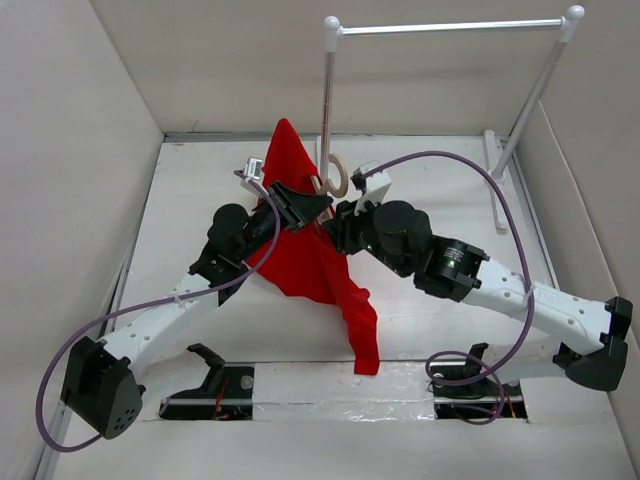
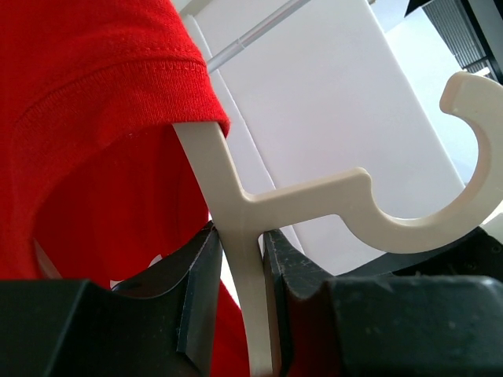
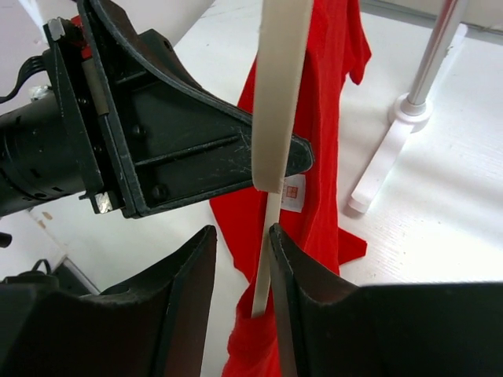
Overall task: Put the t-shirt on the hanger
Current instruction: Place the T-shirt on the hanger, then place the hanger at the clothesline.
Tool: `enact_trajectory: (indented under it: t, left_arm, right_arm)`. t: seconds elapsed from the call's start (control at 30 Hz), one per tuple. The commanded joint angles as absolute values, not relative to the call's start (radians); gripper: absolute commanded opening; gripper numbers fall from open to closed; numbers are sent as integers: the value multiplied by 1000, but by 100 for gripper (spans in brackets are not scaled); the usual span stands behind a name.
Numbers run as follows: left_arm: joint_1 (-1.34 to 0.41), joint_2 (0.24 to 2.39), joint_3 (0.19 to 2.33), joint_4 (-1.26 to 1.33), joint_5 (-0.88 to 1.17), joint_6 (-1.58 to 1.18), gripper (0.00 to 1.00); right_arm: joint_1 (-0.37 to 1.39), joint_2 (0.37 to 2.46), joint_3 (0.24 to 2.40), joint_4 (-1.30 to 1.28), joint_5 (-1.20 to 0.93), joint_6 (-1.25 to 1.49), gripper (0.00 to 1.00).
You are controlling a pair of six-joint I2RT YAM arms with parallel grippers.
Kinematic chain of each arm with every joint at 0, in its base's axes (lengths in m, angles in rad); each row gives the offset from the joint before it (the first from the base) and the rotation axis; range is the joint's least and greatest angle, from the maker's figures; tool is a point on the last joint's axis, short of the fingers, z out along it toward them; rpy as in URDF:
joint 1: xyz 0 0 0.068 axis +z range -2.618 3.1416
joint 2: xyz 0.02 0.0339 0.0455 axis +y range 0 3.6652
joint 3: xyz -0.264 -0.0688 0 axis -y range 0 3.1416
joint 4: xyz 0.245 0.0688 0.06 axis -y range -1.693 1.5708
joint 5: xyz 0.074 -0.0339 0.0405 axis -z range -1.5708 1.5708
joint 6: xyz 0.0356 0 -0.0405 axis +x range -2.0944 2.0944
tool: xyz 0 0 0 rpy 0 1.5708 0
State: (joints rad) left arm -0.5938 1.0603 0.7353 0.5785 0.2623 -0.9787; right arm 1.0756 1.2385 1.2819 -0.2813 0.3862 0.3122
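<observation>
The red t-shirt (image 1: pixel 318 262) hangs off the beige hanger (image 1: pixel 336 176), from a peak at the back down to the table's front. My left gripper (image 1: pixel 303 206) is shut on the hanger's stem (image 2: pixel 250 275) just below the hook (image 2: pixel 464 200); one hanger arm runs under the shirt's hem (image 2: pixel 94 118). My right gripper (image 3: pixel 240 232) is open, its jaws either side of the thin lower hanger arm (image 3: pixel 263 259), which goes down into a fold of the shirt (image 3: pixel 330 102). The arm lies against the right finger (image 3: pixel 299 290).
A white rack with a silver rod (image 1: pixel 450 27) stands at the back right, its foot (image 1: pixel 494 180) on the table; it also shows in the right wrist view (image 3: pixel 393 149). White walls close in the table on three sides. Purple cables loop off both arms.
</observation>
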Motion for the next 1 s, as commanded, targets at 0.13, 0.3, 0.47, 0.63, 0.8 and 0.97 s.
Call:
enact_trajectory:
  t: [0.13, 0.3, 0.47, 0.63, 0.8, 0.97]
  left_arm:
    - [-595, 996, 769, 698, 288, -965, 0]
    - [-595, 994, 770, 696, 290, -962, 0]
    - [-595, 992, 768, 704, 290, -966, 0]
    - [-595, 974, 756, 696, 273, -966, 0]
    - [-604, 973, 758, 693, 275, -966, 0]
    - [-604, 965, 782, 634, 262, -925, 3]
  right_arm:
    - [1120, 1236, 1293, -284, 571, 285, 39]
    - [1120, 1256, 1296, -295, 581, 288, 37]
    - [1120, 1276, 1304, -295, 558, 302, 22]
    - [1120, 1266, 1308, -281, 546, 295, 19]
    - [1120, 1276, 1319, -294, 545, 293, 0]
    - [1120, 1237, 1333, -317, 564, 295, 0]
